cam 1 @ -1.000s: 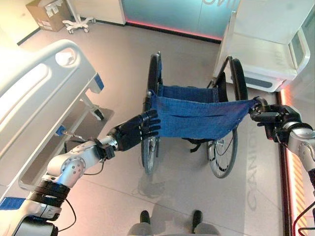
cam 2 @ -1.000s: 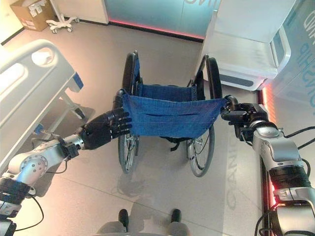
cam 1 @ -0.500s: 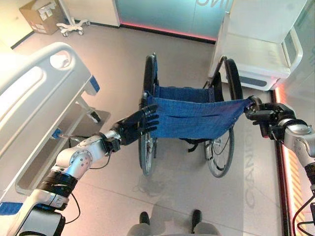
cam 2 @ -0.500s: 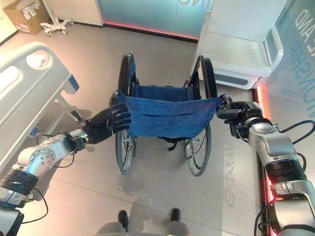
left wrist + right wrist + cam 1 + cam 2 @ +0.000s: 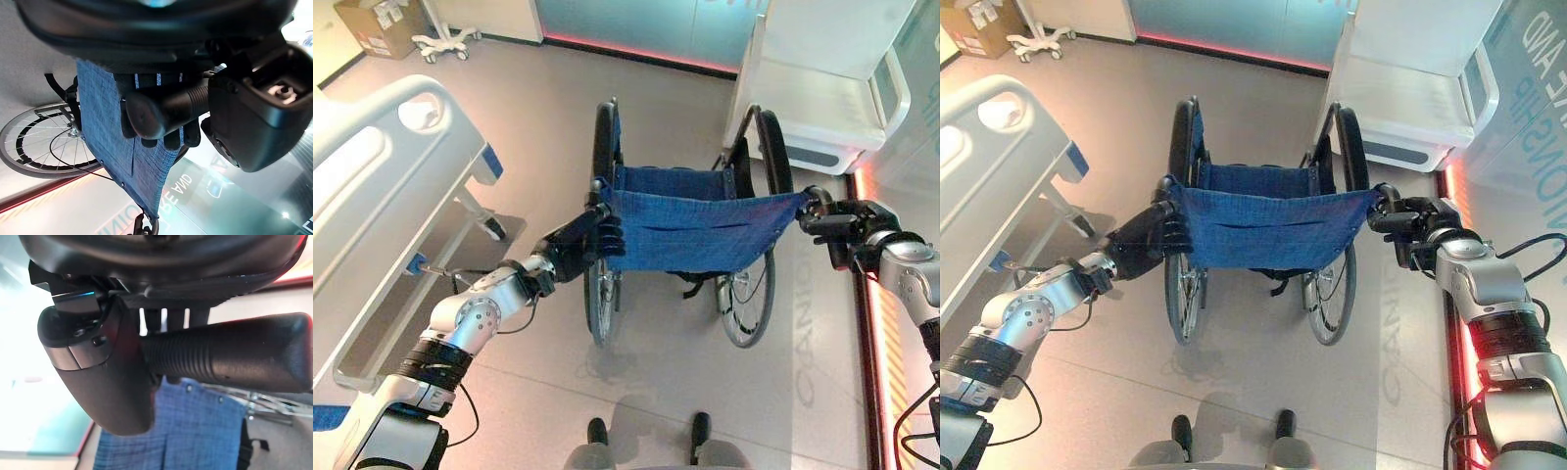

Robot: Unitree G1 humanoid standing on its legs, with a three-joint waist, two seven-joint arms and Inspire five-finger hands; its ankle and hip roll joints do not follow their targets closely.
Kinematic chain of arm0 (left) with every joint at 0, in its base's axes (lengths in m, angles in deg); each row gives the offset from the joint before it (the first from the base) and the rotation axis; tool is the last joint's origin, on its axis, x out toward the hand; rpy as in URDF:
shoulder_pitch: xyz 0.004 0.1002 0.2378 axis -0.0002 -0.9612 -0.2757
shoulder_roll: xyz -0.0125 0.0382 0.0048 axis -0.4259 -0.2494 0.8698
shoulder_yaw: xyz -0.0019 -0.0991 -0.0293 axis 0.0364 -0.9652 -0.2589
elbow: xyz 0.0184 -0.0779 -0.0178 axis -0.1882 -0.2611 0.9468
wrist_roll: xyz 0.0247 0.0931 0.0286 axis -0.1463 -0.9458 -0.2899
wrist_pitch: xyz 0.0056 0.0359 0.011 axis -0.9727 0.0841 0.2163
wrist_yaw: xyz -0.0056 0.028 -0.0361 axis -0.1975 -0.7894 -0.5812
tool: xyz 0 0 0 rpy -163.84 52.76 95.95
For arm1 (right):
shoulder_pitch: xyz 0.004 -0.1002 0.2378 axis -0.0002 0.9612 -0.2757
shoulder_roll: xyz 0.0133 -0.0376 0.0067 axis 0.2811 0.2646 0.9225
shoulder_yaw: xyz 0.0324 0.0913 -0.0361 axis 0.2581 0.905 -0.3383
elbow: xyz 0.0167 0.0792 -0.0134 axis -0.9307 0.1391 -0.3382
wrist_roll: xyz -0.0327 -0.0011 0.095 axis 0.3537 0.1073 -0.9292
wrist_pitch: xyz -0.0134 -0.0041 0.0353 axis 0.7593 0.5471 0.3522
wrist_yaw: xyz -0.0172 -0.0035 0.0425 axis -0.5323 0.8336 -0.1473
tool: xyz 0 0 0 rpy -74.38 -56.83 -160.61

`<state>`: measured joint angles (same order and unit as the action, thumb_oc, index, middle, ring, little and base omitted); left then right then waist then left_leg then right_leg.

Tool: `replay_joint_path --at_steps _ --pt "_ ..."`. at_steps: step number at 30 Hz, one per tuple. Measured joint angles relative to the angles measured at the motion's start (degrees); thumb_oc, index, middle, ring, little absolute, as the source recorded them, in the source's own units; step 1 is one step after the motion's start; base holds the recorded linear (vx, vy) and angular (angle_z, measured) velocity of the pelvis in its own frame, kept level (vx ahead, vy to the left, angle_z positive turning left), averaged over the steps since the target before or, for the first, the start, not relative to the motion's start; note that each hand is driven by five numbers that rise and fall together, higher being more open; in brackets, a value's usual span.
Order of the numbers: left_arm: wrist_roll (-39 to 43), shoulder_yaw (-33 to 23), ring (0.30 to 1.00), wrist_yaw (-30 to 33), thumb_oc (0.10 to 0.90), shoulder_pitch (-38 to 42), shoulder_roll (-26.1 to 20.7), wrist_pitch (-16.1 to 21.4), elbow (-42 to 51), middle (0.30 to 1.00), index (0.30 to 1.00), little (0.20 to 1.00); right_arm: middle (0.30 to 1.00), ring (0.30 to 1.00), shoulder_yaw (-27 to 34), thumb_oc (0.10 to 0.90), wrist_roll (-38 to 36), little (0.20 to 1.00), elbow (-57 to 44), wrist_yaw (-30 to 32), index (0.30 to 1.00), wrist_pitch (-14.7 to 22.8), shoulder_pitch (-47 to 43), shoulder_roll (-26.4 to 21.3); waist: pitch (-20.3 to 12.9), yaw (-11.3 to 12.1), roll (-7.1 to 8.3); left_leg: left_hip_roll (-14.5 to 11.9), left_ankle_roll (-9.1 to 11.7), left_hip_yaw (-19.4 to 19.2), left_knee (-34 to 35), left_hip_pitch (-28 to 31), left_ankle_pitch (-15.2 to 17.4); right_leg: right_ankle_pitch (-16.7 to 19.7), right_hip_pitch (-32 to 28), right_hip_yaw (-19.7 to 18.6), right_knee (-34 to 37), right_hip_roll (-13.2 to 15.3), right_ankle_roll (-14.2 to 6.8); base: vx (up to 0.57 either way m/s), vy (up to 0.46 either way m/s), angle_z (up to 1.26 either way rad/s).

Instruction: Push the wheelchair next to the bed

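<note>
The wheelchair (image 5: pixel 695 220), with a blue cloth backrest and black wheels, stands in front of me on the floor. My left hand (image 5: pixel 576 250) is at its left push handle (image 5: pixel 161 110), and the left wrist view has the fingers curled round that ribbed grip. My right hand (image 5: pixel 847 227) is shut on the right push handle (image 5: pixel 230 352), thumb and fingers wrapped round it. The white bed (image 5: pixel 401 166) lies to the left of the wheelchair, its footboard about a wheel's width from the left wheel.
A second white bed or trolley (image 5: pixel 822 98) stands close behind the wheelchair's right wheel. At the far left corner are a cardboard box (image 5: pixel 377 24) and a wheeled stand base (image 5: pixel 445 39). A red light strip (image 5: pixel 873 323) runs along the floor on the right.
My left hand went from straight fingers against the backrest's edge to fingers curled round the left handle. The wheelchair has stayed in place. The right hand kept its hold.
</note>
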<state>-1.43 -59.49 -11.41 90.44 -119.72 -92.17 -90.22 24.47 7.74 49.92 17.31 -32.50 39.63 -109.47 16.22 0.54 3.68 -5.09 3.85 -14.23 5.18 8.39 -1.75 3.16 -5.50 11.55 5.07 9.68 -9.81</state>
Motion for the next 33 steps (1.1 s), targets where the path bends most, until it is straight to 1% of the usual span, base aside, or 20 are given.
replay_joint_path --at_steps 7,9,13,19,20,21,22,23,24,25,26,27,28,29,30,31,32,33 --pt "0.74 0.0 0.3 0.0 0.4 0.0 -0.01 0.16 -0.03 0.3 0.3 0.3 0.3 0.3 0.0 0.4 0.16 0.3 0.28 -0.46 0.3 -0.15 -0.32 0.0 0.07 -0.27 0.07 -0.01 0.0 -0.02 0.0 -0.03 0.0 0.0 0.03 0.04 0.0 -0.01 0.0 -0.02 -0.035 0.0" --pt "0.73 0.0 0.3 0.0 0.4 -0.01 -0.01 0.23 -0.03 0.3 0.3 0.3 0.3 0.3 0.0 0.4 1.93 0.3 0.29 -1.64 0.3 -0.15 -0.45 0.01 0.07 -0.27 0.07 -0.16 0.01 -0.05 0.0 0.0 0.0 0.0 0.05 0.11 0.01 -0.13 0.01 0.02 -0.093 -0.01" --pt "0.81 -0.01 0.3 0.33 0.4 -0.02 -0.03 0.41 -0.02 0.3 0.3 0.3 0.3 0.3 0.04 0.4 4.05 0.3 0.32 -3.67 0.3 -0.14 -0.51 0.01 0.07 0.13 0.07 -0.64 0.06 -0.2 -0.01 0.16 0.0 -0.02 0.07 0.19 0.01 -0.63 0.06 0.03 -0.122 -0.04" --pt "1.31 -0.13 0.3 1.04 0.4 -0.07 -0.06 0.59 -0.03 0.3 0.3 0.3 0.3 0.3 -0.16 0.4 4.53 0.3 0.31 -4.93 0.3 -0.38 -0.67 0.01 0.09 0.71 0.03 -1.36 0.21 -0.25 -0.04 0.4 -0.05 -0.1 0.12 0.32 0.01 -1.41 0.41 0.01 -0.164 -0.04" --pt "1.31 -0.19 0.3 1.05 0.4 -0.08 -0.06 0.6 -0.04 0.3 0.3 0.3 0.3 0.3 -0.33 0.4 4.56 0.3 0.36 -4.97 0.3 -0.41 -0.83 0.01 0.09 0.77 0.03 -1.43 0.31 -0.28 -0.17 0.4 -0.03 -0.11 0.14 0.34 0.01 -1.46 0.43 0.04 -0.154 -0.08" --pt "1.33 -0.61 0.3 1.05 0.4 -0.32 -0.06 0.6 -0.37 0.3 0.3 0.3 0.3 0.3 -1.75 0.4 4.66 0.3 1.07 -5.11 0.3 -0.45 -1.99 0.01 0.11 0.96 0.02 -1.82 0.84 -0.38 -1.12 0.35 0.33 -0.23 0.31 0.66 -0.33 -1.63 0.62 0.06 -0.143 -0.27" --pt "1.33 -0.84 0.3 1.08 0.4 -0.46 -0.06 0.61 -1.1 0.3 0.3 0.3 0.3 0.3 -4.04 0.4 4.65 0.3 2.57 -5.73 0.3 -0.66 -4.0 0.01 0.13 1.67 0.06 -2.2 1.56 -0.35 -2.79 0.26 0.97 -0.2 0.51 1.05 -0.68 -1.74 1.03 0.07 -0.153 -0.36" --pt "1.33 -0.87 0.3 1.12 0.4 -0.46 -0.06 0.61 -1.54 0.3 0.3 0.3 0.3 0.3 -5.08 0.4 4.81 0.3 2.95 -6.1 0.3 -0.98 -4.89 0.02 0.21 2.07 -0.08 -2.73 2.05 0.01 -4.32 -0.06 1.42 -0.38 0.55 1.16 -0.82 -1.97 1.55 0.1 -0.195 -0.44" --pt "1.33 -1.42 0.3 1.08 0.4 -0.44 -0.05 0.69 -2.2 0.3 0.3 0.3 0.3 0.3 -7.02 0.4 4.8 0.3 3.32 -6.15 0.3 -0.98 -6.46 0.11 0.62 2.64 -0.25 -3.51 2.71 0.16 -7.07 -0.58 2.38 -1.2 1.5 1.55 -2.59 -2.42 2.47 0.12 -0.212 -0.43" --pt "1.33 -1.93 0.3 1.08 0.4 -0.41 -0.07 0.83 -2.81 0.3 0.3 0.3 0.3 0.3 -8.37 0.4 4.79 0.3 3.66 -6.16 0.3 -0.98 -7.65 0.37 1.14 3.5 0.1 -4.01 3.27 0.46 -9.92 -1.4 2.92 -1.98 2.23 1.46 -4.07 -2.44 3.34 0.1 -0.166 -0.61" --pt "1.31 -3.35 0.3 0.88 0.4 -0.43 0.14 1.07 -3.92 0.3 0.3 0.3 0.3 0.3 -9.23 0.4 4.77 0.3 3.72 -6.35 0.3 -0.98 -8.59 0.9 2.29 5.06 0.62 -4.84 3.95 2.41 -18.26 -4.33 3.39 -3.93 3.41 2.0 -7.79 -2.42 5.58 0.13 -0.105 -0.68" --pt "1.28 -3.91 0.3 0.9 0.4 -0.5 0.05 1.1 -4.58 0.3 0.3 0.3 0.3 0.3 -9.27 0.4 4.79 0.3 3.71 -6.41 0.3 -0.98 -8.87 1.6 2.82 6.24 1.06 -5.37 4.08 3.77 -23.99 -6.81 3.55 -5.01 4.33 2.01 -10.22 -2.23 7.06 0.21 -0.041 -0.72" --pt "1.2 -4.42 0.3 0.81 0.4 -1.13 -0.5 1.1 -5.67 0.3 0.3 0.3 0.3 0.3 -10.33 0.4 4.83 0.3 3.59 -6.51 0.3 -0.94 -9.15 2.63 3.02 7.71 0.6 -6.11 4.05 7.22 -33.17 -10.04 3.53 -5.86 3.36 1.18 -10.83 -3.52 6.56 0.28 -0.01 -0.39" --pt "1.1 -4.98 0.3 0.73 0.4 -1.66 -0.52 1.08 -5.78 0.3 0.3 0.3 0.3 0.3 -10.34 0.4 5.08 0.3 3.49 -6.54 0.3 -0.94 -9.2 2.96 3.23 7.25 0.48 -5.09 4.49 11.07 -37.81 -13.25 4.32 -6.14 2.66 0.67 -10.77 -3.91 6.64 0.32 0.024 -0.22" --pt "1.14 -6.42 0.3 0.21 0.4 -3.12 -0.43 1.09 -5.15 0.3 0.3 0.3 0.3 0.3 -10.28 0.4 6.29 0.3 2.92 -7.18 0.3 -0.97 -9.15 3.28 3.4 7.63 0.59 -1.58 4.38 13.17 -37.8 -15.62 7.12 -6.19 2.15 -1.51 -9.76 -3.97 6.9 0.32 0.054 -0.1" --pt "1.14 -6.62 0.3 -0.03 0.4 -3.52 -0.44 1.08 -4.6 0.3 0.3 0.3 0.3 0.3 -10.22 0.4 6.3 0.3 2.84 -7.72 0.3 -0.98 -9.16 2.97 3.59 8.19 0.66 0.25 3.49 10.62 -33.79 -16.42 7.3 -6.21 1.92 -2.12 -9.22 -4.2 6.93 0.38 0.103 -0.13" --pt "1.14 -6.61 0.3 -0.13 0.4 -3.52 -0.44 1.07 -4.49 0.3 0.3 0.3 0.3 0.3 -10.05 0.4 6.31 0.3 2.84 -7.9 0.3 -0.98 -9.16 2.91 3.66 8.19 0.31 0.69 3.5 9.09 -31.85 -17.29 7.31 -6.31 1.39 -2.26 -8.9 -4.58 7.06 0.42 0.147 -0.1" --pt "1.23 -6.56 0.3 -0.41 0.4 -3.56 -0.38 1.07 -4.24 0.3 0.3 0.3 0.3 0.3 -9.37 0.4 6.42 0.3 2.82 -8.23 0.3 -1.0 -9.17 2.73 4.09 8.17 -0.41 1.18 2.88 6.75 -26.47 -17.66 6.85 -6.56 0.74 -2.46 -8.68 -5.21 7.12 0.46 0.187 -0.11"
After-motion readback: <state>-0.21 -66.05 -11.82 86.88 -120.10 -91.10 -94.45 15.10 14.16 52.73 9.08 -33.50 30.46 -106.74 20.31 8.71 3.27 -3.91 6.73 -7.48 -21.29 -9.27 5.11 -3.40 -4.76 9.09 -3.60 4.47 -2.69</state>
